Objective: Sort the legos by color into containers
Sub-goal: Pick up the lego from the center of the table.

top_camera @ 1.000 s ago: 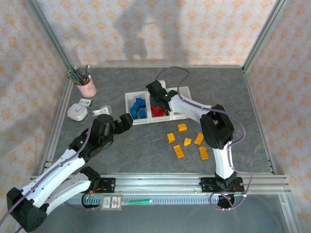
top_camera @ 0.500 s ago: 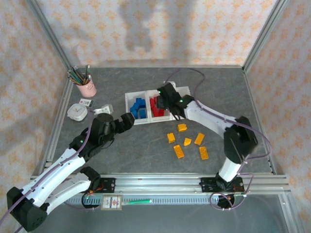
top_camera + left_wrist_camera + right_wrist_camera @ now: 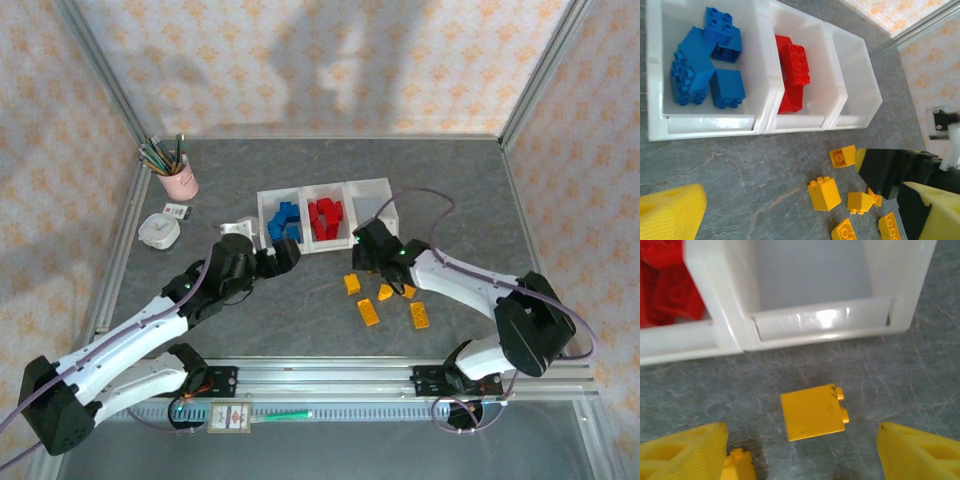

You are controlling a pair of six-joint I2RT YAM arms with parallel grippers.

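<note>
Two yellow fingers (image 3: 685, 452) of the right gripper (image 3: 800, 440) stand wide apart, holding nothing. Just ahead of their tips a yellow lego (image 3: 812, 411) lies flat on the table (image 3: 900, 370), its slightly longer side running finger to finger and its studs pointing toward the right finger. Beyond it runs the near wall of the containers (image 3: 820, 320), with red legos (image 3: 665, 285) ahead-left. A second ago this gripper hung over the containers; it has since pulled back. The left gripper (image 3: 802, 200), also wide and holding nothing, has moved closer to them.

The grey marbled table (image 3: 470, 200) bears the containers (image 3: 372, 205), loose yellow legos (image 3: 369, 312), a pink cup (image 3: 181, 182).
</note>
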